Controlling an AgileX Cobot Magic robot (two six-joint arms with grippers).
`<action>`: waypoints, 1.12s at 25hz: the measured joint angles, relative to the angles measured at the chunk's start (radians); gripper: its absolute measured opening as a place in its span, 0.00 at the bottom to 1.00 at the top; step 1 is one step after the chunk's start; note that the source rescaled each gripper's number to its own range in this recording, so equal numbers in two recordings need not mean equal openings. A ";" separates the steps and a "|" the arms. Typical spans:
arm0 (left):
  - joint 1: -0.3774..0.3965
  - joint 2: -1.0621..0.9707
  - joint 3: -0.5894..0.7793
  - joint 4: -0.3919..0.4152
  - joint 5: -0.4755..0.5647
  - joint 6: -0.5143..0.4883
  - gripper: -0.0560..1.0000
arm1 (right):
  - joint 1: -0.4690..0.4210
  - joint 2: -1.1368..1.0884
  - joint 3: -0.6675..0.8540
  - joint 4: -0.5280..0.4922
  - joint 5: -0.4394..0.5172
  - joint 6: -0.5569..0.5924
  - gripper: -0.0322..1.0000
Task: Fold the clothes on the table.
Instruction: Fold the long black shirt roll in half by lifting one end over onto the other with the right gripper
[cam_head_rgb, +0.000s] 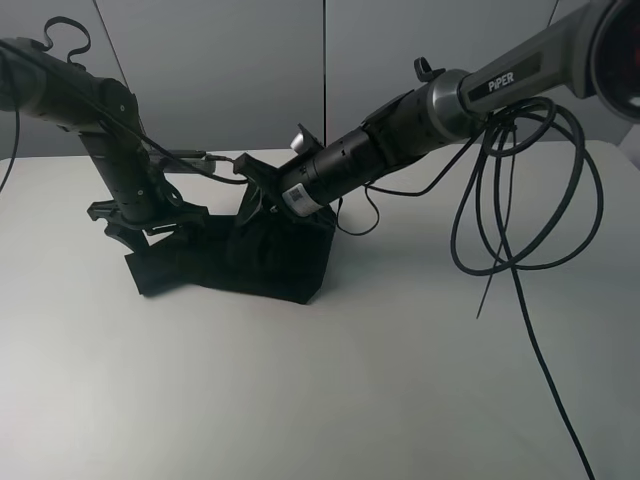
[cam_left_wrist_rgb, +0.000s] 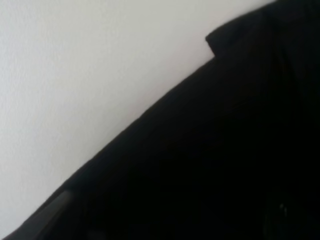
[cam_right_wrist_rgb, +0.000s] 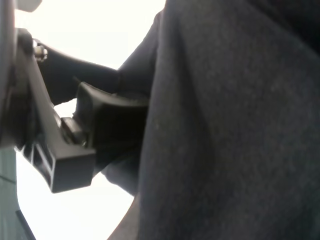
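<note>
Key relation: black T-shirt (cam_head_rgb: 268, 268) is lying right under both claws. From the R claw (cam_head_rgb: 255, 212) the cloth is spreading both ways along the shirt and toward its near edge.
Long axis: shirt bundle is running side to side, from the L-arm end to the R-arm end, w/ the R-arm end sitting slightly nearer the camera.
Nearer arm: both are on it. R arm is reaching across to about the middle of the shirt's far edge. L claw (cam_head_rgb: 148, 222) is sitting over the shirt's L end.
R claw state: nearly closed. In the wrist view one finger (cam_right_wrist_rgb: 107, 122) is pressing into a fold, so it looks to be pinching the shirt. Other finger is hiding behind cloth.
L claw state: jaws are standing wide apart at the shirt's L end. Nothing seems gripped. Its wrist view is showing only black cloth against white top.
Shirt place: lying on the white tabletop (cam_head_rgb: 330, 400), w/ bare top showing on every side of it.
Shirt look: compact, roughly rectangular, layered and rumpled, humping up where the R claw is biting. Print isn't showing, only plain black.
Likely step: prob. mid-fold, w/ R claw carrying a pinched layer along or across the long axis.
Watch: R arm's loose cables (cam_head_rgb: 520, 230) are hanging well off the shirt's R end.
</note>
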 joint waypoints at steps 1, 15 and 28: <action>0.000 0.000 0.000 0.000 0.000 0.007 0.92 | 0.000 0.000 0.000 0.003 -0.010 0.000 0.15; 0.013 -0.088 -0.245 0.026 0.150 0.051 0.92 | 0.001 0.000 0.000 -0.013 -0.029 0.000 0.15; 0.020 -0.088 -0.465 0.032 0.271 0.117 0.92 | 0.041 0.002 -0.005 0.383 0.073 -0.381 0.87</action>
